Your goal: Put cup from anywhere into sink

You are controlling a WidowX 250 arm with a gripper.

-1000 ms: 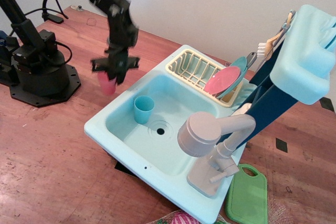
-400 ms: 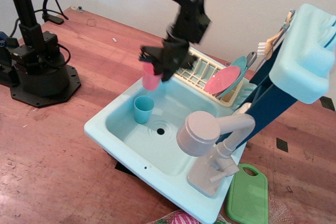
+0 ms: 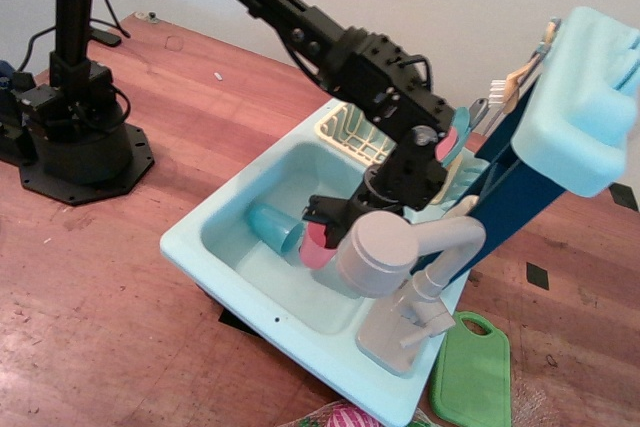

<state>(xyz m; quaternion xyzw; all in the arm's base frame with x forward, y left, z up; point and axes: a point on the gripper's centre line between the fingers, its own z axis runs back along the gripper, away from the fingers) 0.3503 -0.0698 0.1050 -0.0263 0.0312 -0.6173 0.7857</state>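
The pink cup [image 3: 318, 250] is held low inside the pale aqua sink [image 3: 215, 222], partly hidden behind the grey faucet head [image 3: 382, 253]. My gripper [image 3: 330, 219] is shut on the pink cup from above, reaching down into the middle of the basin. A teal blue cup [image 3: 276, 228] lies tipped on its side in the basin, just left of the pink cup and touching or nearly touching it. The drain hole is hidden.
The yellow dish rack [image 3: 352, 134] with plates stands at the sink's back, partly behind my arm. A tall blue and aqua stand [image 3: 585, 97] rises at the right. A green cutting board [image 3: 472, 372] lies at front right. The robot base [image 3: 70, 142] stands at left.
My gripper carried the pink cup from left of the sink, over the rim, and down into the basin. The teal cup went from upright to lying on its side.
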